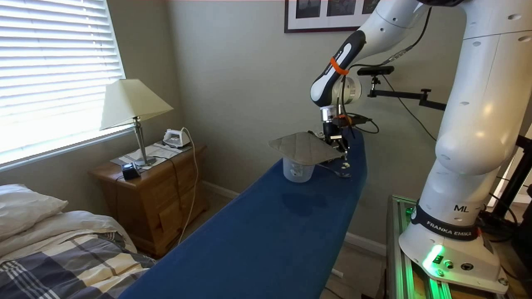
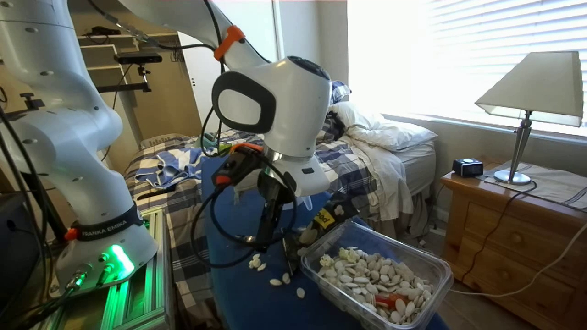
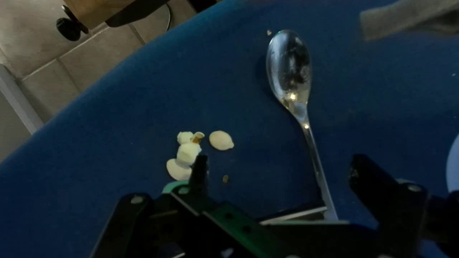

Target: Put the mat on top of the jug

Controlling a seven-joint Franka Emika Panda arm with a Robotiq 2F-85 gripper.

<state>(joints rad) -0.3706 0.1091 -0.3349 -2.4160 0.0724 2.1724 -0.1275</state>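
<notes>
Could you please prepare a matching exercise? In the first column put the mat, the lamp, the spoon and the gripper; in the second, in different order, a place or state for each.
Column one:
1. mat
2. lamp
3. spoon
4. gripper

Column two:
A. on the wooden nightstand
B. open, with jaws apart
C. on top of the jug
D. lying on the blue ironing board

Right pairs: 1-C, 2-A, 3-D, 4-B.
</notes>
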